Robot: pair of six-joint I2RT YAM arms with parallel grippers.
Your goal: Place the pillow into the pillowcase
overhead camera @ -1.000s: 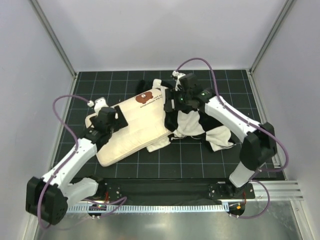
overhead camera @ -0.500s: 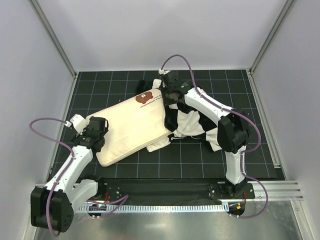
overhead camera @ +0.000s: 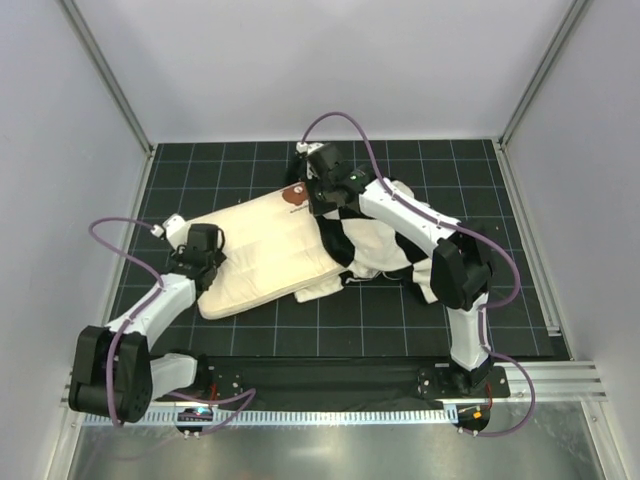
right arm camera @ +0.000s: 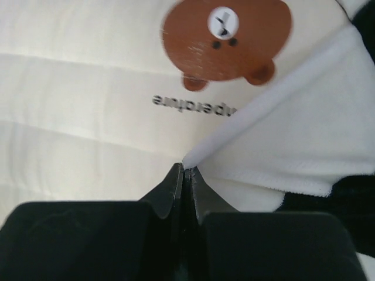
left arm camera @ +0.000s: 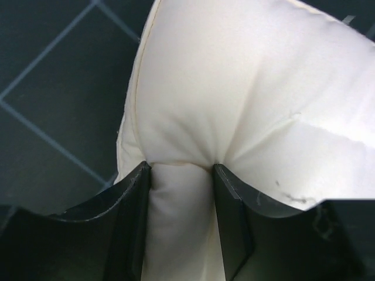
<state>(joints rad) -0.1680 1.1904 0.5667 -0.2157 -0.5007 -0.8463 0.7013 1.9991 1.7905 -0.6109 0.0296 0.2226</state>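
The cream pillow [overhead camera: 262, 248] lies slanted on the mat, with its brown bear mark [overhead camera: 293, 196] at the far edge. Its right end is under the black-and-white checked pillowcase [overhead camera: 378, 245]. My left gripper [overhead camera: 208, 262] sits at the pillow's left end. In the left wrist view the left gripper [left arm camera: 180, 170] squeezes a fold of the pillow [left arm camera: 246, 88] between its fingers. My right gripper [overhead camera: 313, 203] is beside the bear mark. In the right wrist view the right gripper [right arm camera: 184, 170] is shut on the white hem of the pillowcase [right arm camera: 304, 134], just below the bear mark [right arm camera: 225, 38].
A black gridded mat [overhead camera: 330, 325] covers the floor inside white walls. A metal rail [overhead camera: 560, 375] runs along the near edge by the arm bases. Purple cables loop above both wrists.
My left gripper moved off the pillow's top to its left end and closed on it. My right gripper moved left, up to the bear mark, and shut on the pillowcase hem.
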